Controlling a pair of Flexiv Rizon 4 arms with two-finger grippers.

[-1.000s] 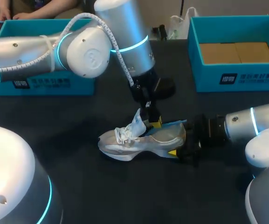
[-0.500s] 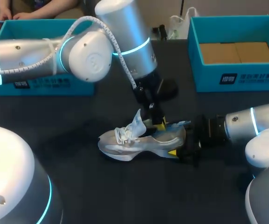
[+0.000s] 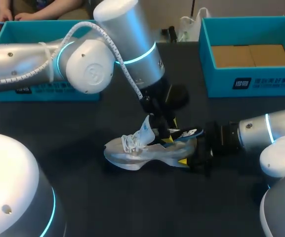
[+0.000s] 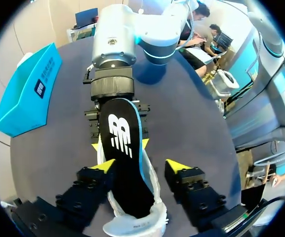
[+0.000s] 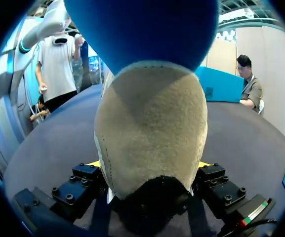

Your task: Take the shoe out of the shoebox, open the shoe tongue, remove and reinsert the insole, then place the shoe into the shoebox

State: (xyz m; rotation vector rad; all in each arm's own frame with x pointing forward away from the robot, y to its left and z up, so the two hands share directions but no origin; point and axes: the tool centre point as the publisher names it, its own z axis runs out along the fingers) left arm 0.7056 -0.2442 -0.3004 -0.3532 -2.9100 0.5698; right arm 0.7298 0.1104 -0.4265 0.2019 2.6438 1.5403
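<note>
The silver-white mesh sneaker point(image 3: 147, 150) lies on the dark counter point(image 3: 83, 128), its heel pinched by the right gripper point(image 5: 149, 164). The left gripper point(image 4: 140, 165) stands spread astride the black, blue-edged insole point(image 4: 120, 143), which sticks partly out. Seating the insole and boxing the sneaker in the teal cardboard shoebox point(image 3: 261, 81) look left to do.

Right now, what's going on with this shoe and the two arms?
The shoe lies on the table, outside the shoebox at the far right. The right gripper is shut on its heel, steadying it. The left gripper is open at the shoe's opening, with the black insole between its fingers; the insole's heel end sticks up out of the shoe. This is the insole step, though one moment cannot show whether it is coming out or going in.
</note>
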